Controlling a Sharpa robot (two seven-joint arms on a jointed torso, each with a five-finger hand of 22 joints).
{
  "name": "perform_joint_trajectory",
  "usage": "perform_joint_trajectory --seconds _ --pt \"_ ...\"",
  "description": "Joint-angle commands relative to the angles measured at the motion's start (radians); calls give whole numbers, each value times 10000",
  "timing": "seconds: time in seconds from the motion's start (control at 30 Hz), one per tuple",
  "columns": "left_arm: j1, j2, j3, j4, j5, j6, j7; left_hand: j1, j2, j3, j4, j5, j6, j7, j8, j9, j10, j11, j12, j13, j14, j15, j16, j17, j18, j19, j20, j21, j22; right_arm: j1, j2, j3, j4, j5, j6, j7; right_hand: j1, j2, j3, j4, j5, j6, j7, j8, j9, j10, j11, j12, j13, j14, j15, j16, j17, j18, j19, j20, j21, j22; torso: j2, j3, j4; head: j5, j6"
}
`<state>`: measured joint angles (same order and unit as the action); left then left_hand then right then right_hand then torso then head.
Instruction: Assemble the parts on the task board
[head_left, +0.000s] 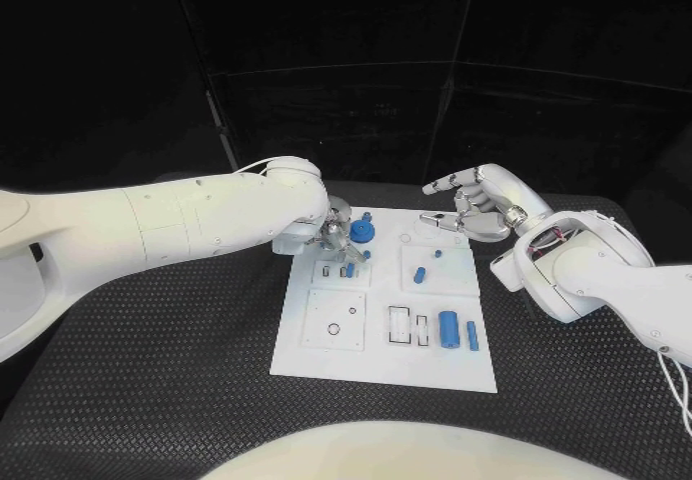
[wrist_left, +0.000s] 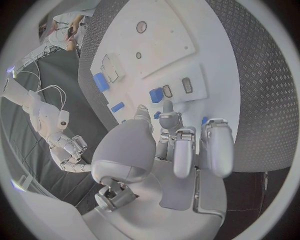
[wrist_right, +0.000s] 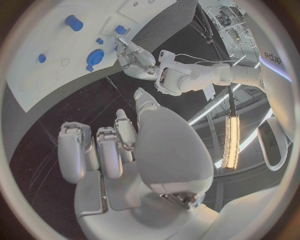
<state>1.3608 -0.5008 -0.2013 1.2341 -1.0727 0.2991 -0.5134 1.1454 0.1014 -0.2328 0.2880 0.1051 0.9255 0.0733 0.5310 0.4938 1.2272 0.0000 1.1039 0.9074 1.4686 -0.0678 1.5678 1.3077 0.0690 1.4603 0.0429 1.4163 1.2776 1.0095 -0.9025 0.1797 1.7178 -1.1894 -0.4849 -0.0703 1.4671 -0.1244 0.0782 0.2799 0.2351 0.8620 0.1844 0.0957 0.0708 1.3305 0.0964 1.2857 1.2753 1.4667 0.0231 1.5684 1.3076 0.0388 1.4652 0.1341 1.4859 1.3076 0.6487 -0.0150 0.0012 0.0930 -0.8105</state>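
— Task board (head_left: 378, 352) is a flat white plate with small blue parts (head_left: 450, 327), right under the left hand (head_left: 340, 238).
— Its fingers (wrist_left: 215, 145)?
— Can't tell. Right hand (head_left: 483, 203) spread, holding nothing, above the black counter (head_left: 159, 360).

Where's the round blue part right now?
In the head view the round blue part sits near the far edge of the white task board, left of its middle, just beside the left hand.
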Motion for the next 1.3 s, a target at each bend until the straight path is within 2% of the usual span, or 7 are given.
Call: perform_joint_trajectory --seconds 0.03,0.23,0.77,1.13,1.3 --pt "8 65 0 -94 -89 389 -127 -81 -18 -55 19 -31 -60 -20 43 12 -38 -16 55 1 1022 18 30 2631 -129 133 -9 46 14 20 18 10 7 59 -34 87 -37 64 -17 27 26 -91 9 -25 -16 -40 4 -63 -8 1025 -28 -3 2585 57 23 -89 -46 493 7 5 -8 7 -21" --pt "-29 202 -5 -221 -87 542 -147 -80 -13 -56 16 -34 -67 -19 43 16 -49 -15 46 -13 1022 19 30 2631 -134 142 -9 59 41 20 59 10 -13 68 -43 108 -37 64 -17 27 26 -91 9 -25 -16 -40 4 -63 -8 1025 -28 -3 2585 57 23 -89 -46 493 14 -8 8 -7 -32" --pt "-91 336 -15 -332 -80 849 -180 52 53 -33 -56 -37 -130 -12 77 81 -74 -7 59 -3 1022 27 30 2631 -128 132 -3 40 17 21 132 10 -55 94 -74 130 -50 72 -22 36 25 -90 9 -22 -15 -39 4 -61 -8 1026 -28 -2 2586 57 23 -89 -48 491 7 -7 13 6 -116" --pt "-107 397 -20 -377 -53 898 -186 287 163 33 -148 -24 -176 -11 140 173 -97 -6 73 2 1022 31 30 2631 -125 125 2 27 11 21 175 10 -124 97 -36 111 -37 104 -12 31 49 -100 9 -23 -16 -38 2 -59 -13 1024 -30 -5 2581 57 23 -90 -53 489 9 -10 20 10 -145" --pt "-110 409 -21 -411 133 868 -189 596 307 168 -323 -11 -222 -12 196 261 -111 -9 85 5 1022 28 30 2631 -117 110 -1 -3 -20 21 206 10 -169 97 33 64 -25 119 -6 24 64 -117 11 -30 -19 -32 2 -50 -9 1024 -30 -5 2582 56 26 -90 -53 494 3 -7 19 14 -146"
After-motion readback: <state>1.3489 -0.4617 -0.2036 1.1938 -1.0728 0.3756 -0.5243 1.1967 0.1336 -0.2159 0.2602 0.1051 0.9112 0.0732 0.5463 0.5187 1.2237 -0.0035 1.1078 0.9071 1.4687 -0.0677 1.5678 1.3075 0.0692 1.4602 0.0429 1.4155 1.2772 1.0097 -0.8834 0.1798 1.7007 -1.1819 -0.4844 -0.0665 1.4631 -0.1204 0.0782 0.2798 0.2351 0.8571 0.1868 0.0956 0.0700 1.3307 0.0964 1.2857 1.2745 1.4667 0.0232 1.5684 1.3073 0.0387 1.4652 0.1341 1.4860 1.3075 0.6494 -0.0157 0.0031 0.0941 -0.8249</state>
